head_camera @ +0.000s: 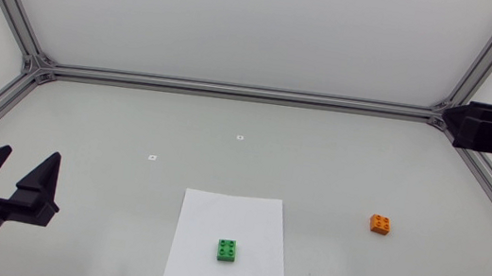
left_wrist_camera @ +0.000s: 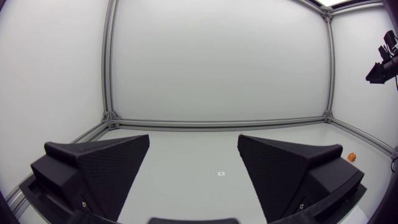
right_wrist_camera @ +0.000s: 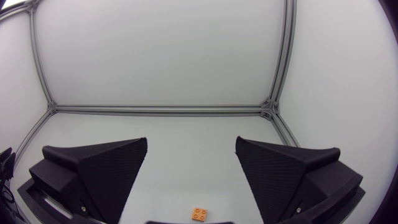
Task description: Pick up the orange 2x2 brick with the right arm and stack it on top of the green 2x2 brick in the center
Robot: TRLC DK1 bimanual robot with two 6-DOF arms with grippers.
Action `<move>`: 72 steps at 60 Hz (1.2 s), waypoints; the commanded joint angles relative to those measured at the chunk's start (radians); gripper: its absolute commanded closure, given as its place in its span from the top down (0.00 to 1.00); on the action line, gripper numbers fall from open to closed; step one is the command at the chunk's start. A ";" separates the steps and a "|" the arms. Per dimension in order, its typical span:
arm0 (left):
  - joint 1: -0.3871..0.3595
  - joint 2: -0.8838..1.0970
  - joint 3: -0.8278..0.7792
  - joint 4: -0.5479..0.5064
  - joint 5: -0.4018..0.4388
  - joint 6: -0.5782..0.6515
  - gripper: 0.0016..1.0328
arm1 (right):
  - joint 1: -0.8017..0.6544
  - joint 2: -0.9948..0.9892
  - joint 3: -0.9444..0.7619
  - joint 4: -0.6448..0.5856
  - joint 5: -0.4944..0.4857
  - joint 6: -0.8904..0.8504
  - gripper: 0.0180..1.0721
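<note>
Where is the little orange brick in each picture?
Head view: orange brick on the table, beside the white paper.
Left wrist view: tiny, far ahead, beyond one finger.
Right wrist view: just ahead, between the open fingers.
Shared landmark: the right gripper.

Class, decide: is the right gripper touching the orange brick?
Apart. In the head view the right gripper is held high at the right, with open air between it and the orange brick.

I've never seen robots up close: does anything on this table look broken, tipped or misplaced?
Nothing stands out. The green brick sits studs-up on the white sheet, the orange brick studs-up on the bare table, off the sheet; both look whole.
</note>
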 commanded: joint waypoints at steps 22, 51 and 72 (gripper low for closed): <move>0.002 -0.008 -0.041 -0.015 0.004 0.013 0.96 | -0.051 0.478 0.254 -0.390 -0.055 -0.399 0.96; 0.002 -0.008 -0.041 -0.015 0.004 0.013 0.96 | -0.063 0.712 0.207 -0.425 0.004 -1.007 0.95; 0.002 -0.008 -0.041 -0.015 0.004 0.013 0.96 | -0.117 0.735 0.162 -0.399 -0.031 -1.344 0.95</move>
